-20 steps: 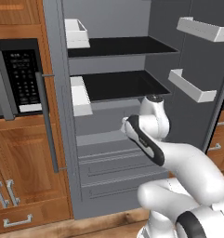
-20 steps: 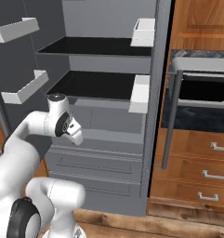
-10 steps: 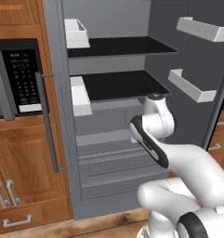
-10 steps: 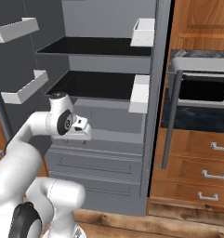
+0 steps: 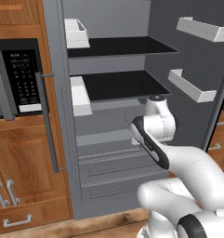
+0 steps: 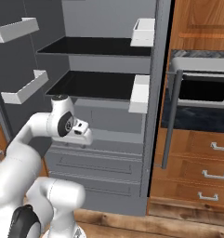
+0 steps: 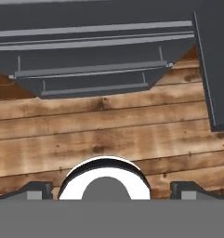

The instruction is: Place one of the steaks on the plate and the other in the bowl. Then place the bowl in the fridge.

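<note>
The fridge (image 5: 118,86) stands open in front of me, its black shelves (image 6: 99,83) bare and its grey lower drawers (image 7: 90,69) shut. My arm is folded in front of the drawers, with the hand (image 6: 81,131) at drawer height and pointing down. In the hand view my gripper (image 7: 111,188) is open wide, its dark fingertips (image 7: 39,188) far apart above the wooden floor with nothing between them. The steaks, the plate and the bowl are out of view.
White door bins (image 5: 192,88) hang on the open door to the right. A long bar handle (image 5: 48,121) and a black-fronted microwave (image 5: 20,79) sit to the left. An oven (image 6: 201,88) and wooden drawers (image 6: 211,172) flank the fridge.
The upper arm has shifted slightly to the right and the hand has turned to point down in front of the drawers. The jaws have stayed open.
</note>
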You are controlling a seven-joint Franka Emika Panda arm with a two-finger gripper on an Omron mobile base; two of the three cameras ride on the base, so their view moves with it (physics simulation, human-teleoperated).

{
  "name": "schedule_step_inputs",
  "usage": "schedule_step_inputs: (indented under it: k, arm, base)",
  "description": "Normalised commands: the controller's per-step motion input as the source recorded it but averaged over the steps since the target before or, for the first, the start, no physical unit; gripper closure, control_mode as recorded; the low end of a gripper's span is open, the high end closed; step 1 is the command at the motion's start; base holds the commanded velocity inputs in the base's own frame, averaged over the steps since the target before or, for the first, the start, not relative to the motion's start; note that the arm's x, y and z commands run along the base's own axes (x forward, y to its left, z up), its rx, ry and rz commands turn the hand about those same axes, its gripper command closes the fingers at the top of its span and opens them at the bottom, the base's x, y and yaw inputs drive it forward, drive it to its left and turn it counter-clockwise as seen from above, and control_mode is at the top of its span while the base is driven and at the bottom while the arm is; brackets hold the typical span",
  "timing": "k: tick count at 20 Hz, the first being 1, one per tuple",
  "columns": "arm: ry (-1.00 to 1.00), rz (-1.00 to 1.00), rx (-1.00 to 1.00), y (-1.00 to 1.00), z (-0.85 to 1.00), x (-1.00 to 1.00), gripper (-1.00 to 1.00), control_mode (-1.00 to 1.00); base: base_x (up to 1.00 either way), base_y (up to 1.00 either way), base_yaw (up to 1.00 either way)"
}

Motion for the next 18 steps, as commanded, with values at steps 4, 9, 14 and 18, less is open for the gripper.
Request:
schedule_step_inputs:
  k: [4,9,14,18]
  arm:
    - [0.01,-0.4,0.23,0.0,0.0,-0.37,-1.0,-1.0]
    - [0.01,-0.07,0.02,-0.01,-0.13,-0.23,-1.0,-1.0]
    - [0.04,0.06,-0.04,-0.1,-0.06,0.0,-1.0,-1.0]
    - [0.02,0.09,0.0,-0.01,0.0,0.0,-1.0,-1.0]
  base:
    - [0.0,0.0,0.0]
    - [0.0,0.0,0.0]
    - [0.0,0.0,0.0]
    - [0.0,0.0,0.0]
